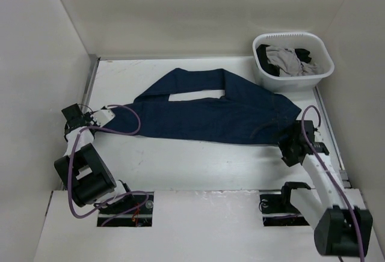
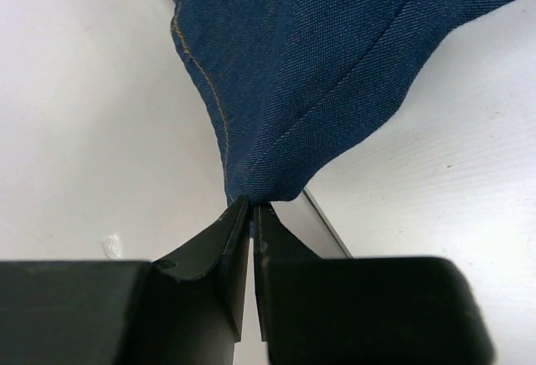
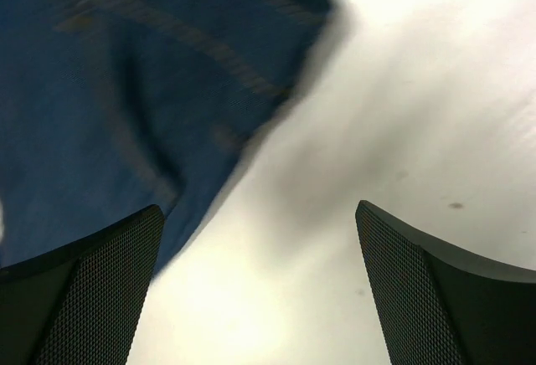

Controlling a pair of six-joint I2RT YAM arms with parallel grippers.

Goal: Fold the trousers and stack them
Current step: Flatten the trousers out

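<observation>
The left gripper (image 2: 249, 206) is pinched tight on a bunched corner of the trousers (image 2: 335, 72), with denim fanning out from between its fingertips just above the white table (image 2: 444, 181). In the overhead view this gripper (image 1: 99, 118) sits at the left end of the cloth, close to the left wall. The right gripper (image 3: 258, 210) stands with its jaws wide apart and nothing between them. It hovers over bare table with the blurred edge of the denim just to its left, so it is beside the cloth and not around it. From above, that gripper (image 1: 295, 139) is at the near right corner of the trousers (image 1: 210, 115). They stretch left to right across the far half of the table (image 1: 198, 172), one leg arcing farther back so a sliver of table shows between the two. A white basket (image 1: 293, 35) holding a light grey garment (image 1: 289, 57) and a black garment (image 1: 264, 54) stands at the far right, just beyond the denim. The step in hand looks like spreading the trousers flat before the first fold, with only one end secured. The next move calls for the right gripper to shift left onto the denim's edge and pinch it, so both ends can be drawn taut together.
</observation>
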